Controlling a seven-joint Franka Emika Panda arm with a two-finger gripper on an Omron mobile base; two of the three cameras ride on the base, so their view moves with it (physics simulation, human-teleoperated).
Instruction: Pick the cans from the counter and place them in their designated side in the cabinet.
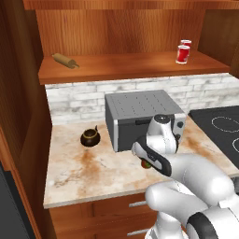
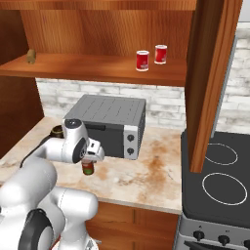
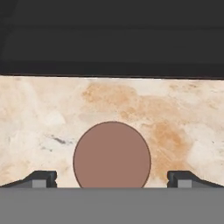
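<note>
A dark brownish-red can (image 2: pixel 88 168) with a green label stands on the beige counter (image 2: pixel 141 171) in front of the toaster oven. From above, its round brown top (image 3: pixel 112 156) lies between the two fingertips. My gripper (image 3: pixel 112 180) hangs straight over it, open, with both fingertips (image 3: pixel 41 179) well clear of its sides. The hand covers most of the can (image 1: pixel 146 164) in the left base view. Two bright red cans (image 1: pixel 182 53) (image 2: pixel 142 60) stand together on the right part of the open wooden cabinet's plank shelf (image 1: pixel 130 65).
The grey toaster oven (image 1: pixel 140 112) stands just behind the can. A squat dark pot (image 1: pixel 89 137) sits to its left. A rolling pin (image 1: pixel 65 60) lies at the shelf's left end. The black stovetop (image 2: pixel 219 180) borders the counter on the right, under a hanging cabinet door (image 2: pixel 210 73).
</note>
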